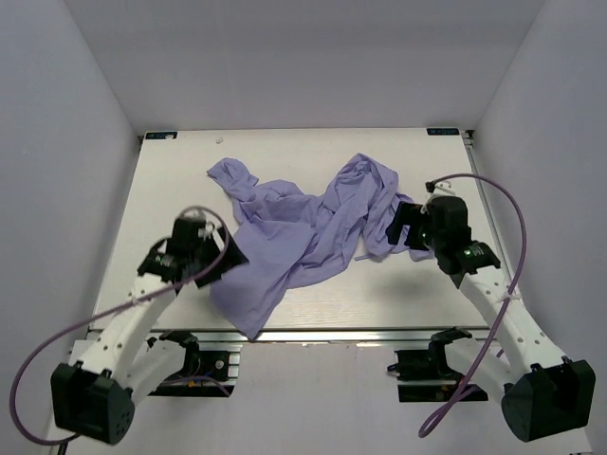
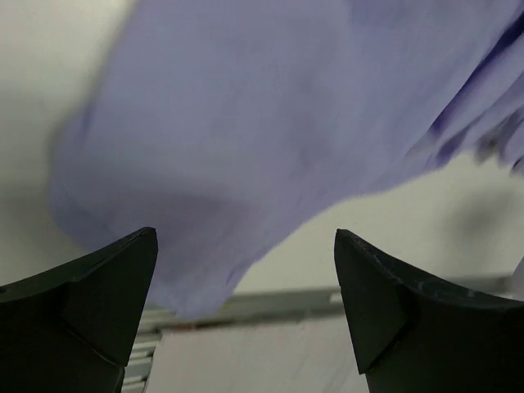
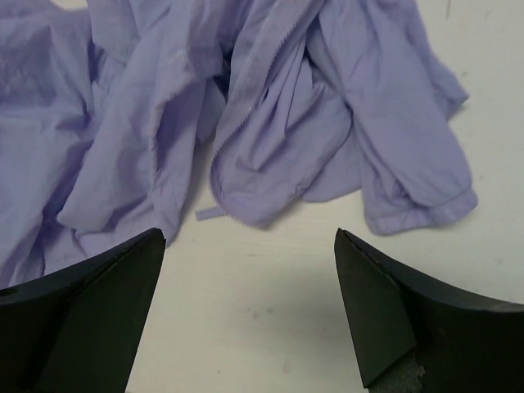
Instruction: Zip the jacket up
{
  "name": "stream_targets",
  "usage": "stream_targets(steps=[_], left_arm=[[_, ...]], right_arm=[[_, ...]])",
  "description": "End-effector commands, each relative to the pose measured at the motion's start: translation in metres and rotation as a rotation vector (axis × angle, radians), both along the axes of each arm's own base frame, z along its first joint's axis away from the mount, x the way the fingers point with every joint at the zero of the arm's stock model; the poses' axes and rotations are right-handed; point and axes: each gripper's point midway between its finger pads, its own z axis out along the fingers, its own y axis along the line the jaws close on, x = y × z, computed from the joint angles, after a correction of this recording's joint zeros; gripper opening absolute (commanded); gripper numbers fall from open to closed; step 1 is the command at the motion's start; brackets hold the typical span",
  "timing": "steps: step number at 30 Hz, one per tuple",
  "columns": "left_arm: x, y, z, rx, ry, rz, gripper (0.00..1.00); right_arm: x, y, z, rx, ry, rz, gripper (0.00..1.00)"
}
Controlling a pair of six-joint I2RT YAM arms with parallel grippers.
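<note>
Top external view: left gripper (image 1: 228, 258) sits at the left side of the jacket (image 1: 303, 227), fingers dark against the cloth.

Left wrist view, blurred:
- Jaws spread wide, nothing between them.
- Jacket lies ahead of the jaws, filling the frame from ahead of the left fingertip up and off to the right.
- A lobe of cloth droops into the gap, nearer the left fingertip. Contact: cannot tell.
- Bare table (image 2: 458, 213) ahead of the right fingertip.
- Metal rail (image 2: 278, 304) at the table edge crosses between the fingertips.

Jacket, top view: crumpled and spread across the table middle, between the two grippers. One flap reaches the near table edge beside the left gripper.

Top view: right gripper (image 1: 396, 227) sits at the jacket's right edge.

Right wrist view:
- Jaws spread wide, empty, bare table between them.
- Jacket lies ahead of the jaws, rumpled.
- A single toothed zipper edge (image 3: 246, 106) runs from straight ahead down to a fold just ahead of the gap, toward the left fingertip.
- Cloth runs down behind the left fingertip.
- Sleeve cuff (image 3: 426, 214) lies ahead of the right fingertip, apart from it.
</note>
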Motion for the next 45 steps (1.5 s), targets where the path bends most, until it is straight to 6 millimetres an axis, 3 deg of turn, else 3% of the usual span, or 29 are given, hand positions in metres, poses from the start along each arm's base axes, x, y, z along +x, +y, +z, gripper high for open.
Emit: stream_targets(steps=[1,4,5,7,8,10,11,13,16,19,21,22,23,28,31,33,35,36,37,39,40,41,42,43,45], left_arm=[[-0.071,-0.022,-0.035,-0.118,0.181,-0.09,0.98],[-0.103,-0.013,-0.049,-0.109,0.227,-0.072,0.98],[-0.112,-0.006,-0.053,-0.084,0.252,-0.057,0.98],[-0.114,0.003,-0.054,-0.052,0.231,-0.033,0.98],[-0.114,0.0,-0.053,-0.067,0.222,-0.042,0.98],[-0.114,-0.003,-0.055,-0.081,0.226,-0.045,0.98],[-0.114,-0.002,-0.061,-0.075,0.235,-0.043,0.98],[-0.117,-0.004,-0.07,-0.073,0.283,-0.05,0.98],[-0.116,-0.009,-0.082,-0.07,0.332,-0.067,0.98],[-0.113,-0.011,-0.087,-0.058,0.361,-0.068,0.98],[-0.108,-0.014,-0.091,-0.057,0.356,-0.068,0.98],[-0.107,-0.015,-0.093,-0.055,0.357,-0.068,0.98],[-0.104,-0.016,-0.098,-0.049,0.373,-0.067,0.98],[-0.081,-0.024,-0.102,-0.011,0.389,-0.085,0.98],[-0.069,-0.029,-0.107,0.029,0.416,-0.114,0.98],[-0.062,-0.035,-0.115,0.03,0.442,-0.146,0.98],[-0.042,-0.045,-0.111,0.018,0.401,-0.174,0.96],[-0.039,-0.049,-0.118,0.018,0.427,-0.189,0.96],[-0.028,-0.053,-0.117,0.018,0.402,-0.212,0.96],[0.0,-0.066,-0.106,0.01,0.359,-0.24,0.96],[0.006,-0.07,-0.113,0.016,0.382,-0.261,0.96],[0.025,-0.079,-0.102,0.005,0.341,-0.273,0.96],[0.032,-0.083,-0.101,-0.001,0.338,-0.284,0.96],[0.036,-0.087,-0.103,-0.009,0.35,-0.301,0.96],[0.05,-0.096,-0.092,-0.021,0.317,-0.311,0.96]], right_arm=[[-0.001,0.009,0.008,0.066,-0.026,0.011,0.89],[0.013,0.01,0.013,0.061,-0.04,0.001,0.89],[0.019,0.01,0.006,0.049,-0.012,-0.006,0.89],[0.031,0.008,0.009,0.049,0.005,-0.052,0.89],[0.039,0.001,-0.002,0.019,0.04,-0.106,0.89],[0.053,-0.002,0.002,0.014,0.039,-0.139,0.89],[0.06,-0.001,-0.006,0.01,0.062,-0.141,0.89],[0.078,0.0,0.006,0.034,0.033,-0.134,0.89],[0.107,0.004,0.001,0.051,0.071,-0.12,0.89],[0.136,0.006,-0.001,0.06,0.083,-0.107,0.89],[0.148,0.005,-0.008,0.064,0.115,-0.113,0.89],[0.155,0.006,-0.024,0.059,0.152,-0.115,0.88],[0.166,0.007,-0.02,0.078,0.146,-0.134,0.86],[0.191,0.014,-0.055,0.117,0.191,-0.146,0.8],[0.206,0.013,-0.065,0.139,0.187,-0.168,0.79],[0.218,0.012,-0.061,0.155,0.165,-0.163,0.76],[0.23,0.012,-0.062,0.17,0.152,-0.142,0.65],[0.241,0.013,-0.051,0.163,0.112,-0.104,0.56],[0.246,0.014,-0.052,0.162,0.104,-0.087,0.41],[0.255,0.014,-0.043,0.135,0.083,-0.054,0.29],[0.268,0.011,-0.026,0.097,0.04,-0.037,0.19],[0.268,0.003,-0.025,0.051,0.061,-0.054,0.15],[0.271,-0.002,-0.017,0.019,0.054,-0.063,0.12],[0.279,-0.008,0.007,-0.017,0.007,-0.063,0.02],[0.274,-0.021,0.025,-0.084,-0.004,-0.098,0.0]])
